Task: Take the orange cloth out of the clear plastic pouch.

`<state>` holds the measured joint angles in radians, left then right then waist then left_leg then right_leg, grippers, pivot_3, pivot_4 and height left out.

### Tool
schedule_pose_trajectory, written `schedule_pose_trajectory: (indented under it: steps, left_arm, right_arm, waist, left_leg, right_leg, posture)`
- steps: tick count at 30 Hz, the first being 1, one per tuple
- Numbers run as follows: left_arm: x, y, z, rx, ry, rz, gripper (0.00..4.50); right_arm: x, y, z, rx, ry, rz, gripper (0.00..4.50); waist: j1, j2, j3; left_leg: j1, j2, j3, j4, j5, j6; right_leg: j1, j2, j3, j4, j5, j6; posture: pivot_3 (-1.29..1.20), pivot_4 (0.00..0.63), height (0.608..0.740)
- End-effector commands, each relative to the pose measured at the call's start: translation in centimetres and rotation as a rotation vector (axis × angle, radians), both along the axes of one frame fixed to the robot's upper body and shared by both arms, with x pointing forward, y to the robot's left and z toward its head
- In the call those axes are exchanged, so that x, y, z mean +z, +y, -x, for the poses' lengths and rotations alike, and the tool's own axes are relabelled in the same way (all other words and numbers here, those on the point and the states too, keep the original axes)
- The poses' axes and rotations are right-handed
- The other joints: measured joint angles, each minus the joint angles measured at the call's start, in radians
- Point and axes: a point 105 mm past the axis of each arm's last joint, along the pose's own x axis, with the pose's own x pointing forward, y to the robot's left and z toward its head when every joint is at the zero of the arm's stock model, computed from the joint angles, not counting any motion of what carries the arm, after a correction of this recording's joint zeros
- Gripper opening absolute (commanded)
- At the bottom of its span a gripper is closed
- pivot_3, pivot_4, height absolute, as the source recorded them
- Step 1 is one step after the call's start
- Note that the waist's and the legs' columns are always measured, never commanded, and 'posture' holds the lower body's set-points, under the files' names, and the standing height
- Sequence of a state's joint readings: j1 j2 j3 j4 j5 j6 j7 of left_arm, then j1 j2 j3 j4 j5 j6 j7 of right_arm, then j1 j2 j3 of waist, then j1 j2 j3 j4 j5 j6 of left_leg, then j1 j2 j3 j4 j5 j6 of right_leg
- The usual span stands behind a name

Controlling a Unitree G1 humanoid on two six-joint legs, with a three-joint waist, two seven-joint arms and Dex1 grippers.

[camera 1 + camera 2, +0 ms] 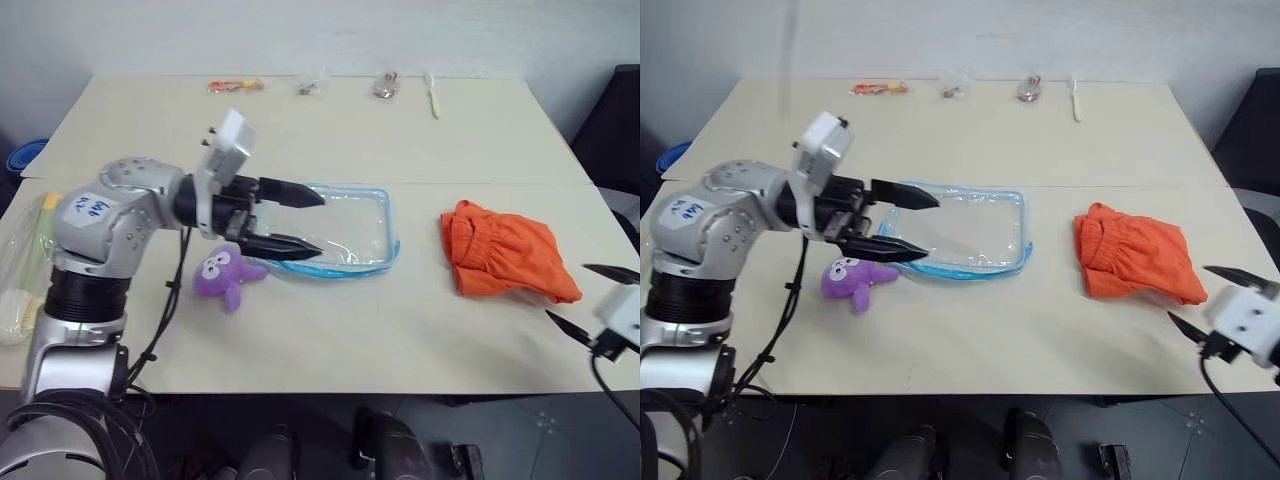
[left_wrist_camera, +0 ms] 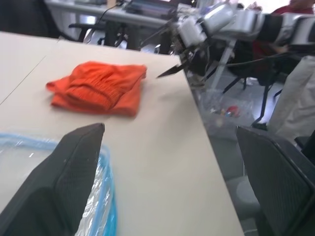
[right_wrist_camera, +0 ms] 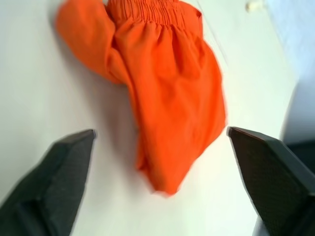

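The orange cloth (image 1: pixel 503 251) lies crumpled on the table at the right, outside the clear plastic pouch (image 1: pixel 348 240). The pouch, with its light blue rim, lies flat at the table's middle and looks empty. My left gripper (image 1: pixel 304 220) hovers open over the pouch's left end, its fingers pointing right with nothing between them. Off the table's near right edge, my right gripper (image 1: pixel 586 298) is open and empty, a little short of the cloth (image 3: pixel 162 88). The left wrist view shows the cloth (image 2: pixel 98 86) beyond the pouch's rim (image 2: pixel 106 196).
A small purple plush toy (image 1: pixel 224 275) lies just left of the pouch. A wrinkly clear bag with a yellow-green brush (image 1: pixel 28 265) sits at the left edge. Small items (image 1: pixel 235 86) line the far edge. A dark chair (image 1: pixel 617 125) stands at the right.
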<state>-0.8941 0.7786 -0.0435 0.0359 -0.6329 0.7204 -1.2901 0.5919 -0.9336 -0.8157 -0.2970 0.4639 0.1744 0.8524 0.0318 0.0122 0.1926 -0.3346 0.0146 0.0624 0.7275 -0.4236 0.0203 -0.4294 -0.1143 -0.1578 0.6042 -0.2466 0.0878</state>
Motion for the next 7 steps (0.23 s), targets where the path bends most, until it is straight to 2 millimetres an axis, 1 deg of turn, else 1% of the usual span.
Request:
schedule_pose_trajectory:
  steps: [1,3,4,6,7]
  left_arm:
    - [1.3,3.0,-0.1,0.054,-0.073,-0.02,4.5]
    - [1.5,4.2,-0.2,0.075,-0.08,-0.037,4.5]
    - [1.6,4.7,-0.3,0.081,-0.079,-0.042,4.5]
    - [1.8,5.2,-0.6,0.101,-0.079,-0.038,4.5]
    - [1.8,5.3,-0.7,0.106,-0.081,-0.037,4.5]
  right_arm:
    - [2.5,-0.8,4.0,-0.103,0.061,-0.273,4.48]
    - [2.9,-1.6,6.1,-0.17,0.107,-0.344,4.48]
    - [2.9,-1.5,6.9,-0.178,0.132,-0.354,4.48]
    - [2.7,-1.4,7.7,-0.206,0.15,-0.372,4.48]
    - [2.7,-1.3,7.8,-0.214,0.142,-0.383,4.48]
  waist:
    - [0.0,0.0,0.0]
    - [0.001,0.0,0.0]
    - [0.001,-0.001,0.0]
    - [0.001,-0.001,-0.001]
    - [0.001,-0.001,-0.001]
  left_leg:
    - [0.0,0.0,0.0,0.0,0.0,0.0]
    - [0.001,0.0,0.0,-0.001,-0.001,0.001]
    - [0.001,0.0,0.0,-0.002,-0.001,0.001]
    - [0.002,-0.001,0.0,-0.004,-0.001,0.001]
    - [0.002,-0.001,0.0,-0.005,-0.001,0.001]
  right_leg:
    - [0.001,0.0,0.0,0.0,0.0,0.0]
    - [0.001,0.0,0.0,-0.001,0.0,0.0]
    - [0.001,0.0,0.0,-0.001,0.0,0.0]
    - [0.003,0.0,0.001,-0.001,0.0,0.0]
    - [0.003,0.0,0.001,-0.002,0.0,0.0]
  posture:
    - [0.0,0.15,0.74]
    - [0.0,0.15,0.74]
    - [0.0,0.15,0.74]
    - [0.0,0.15,0.74]
    - [0.0,0.15,0.74]
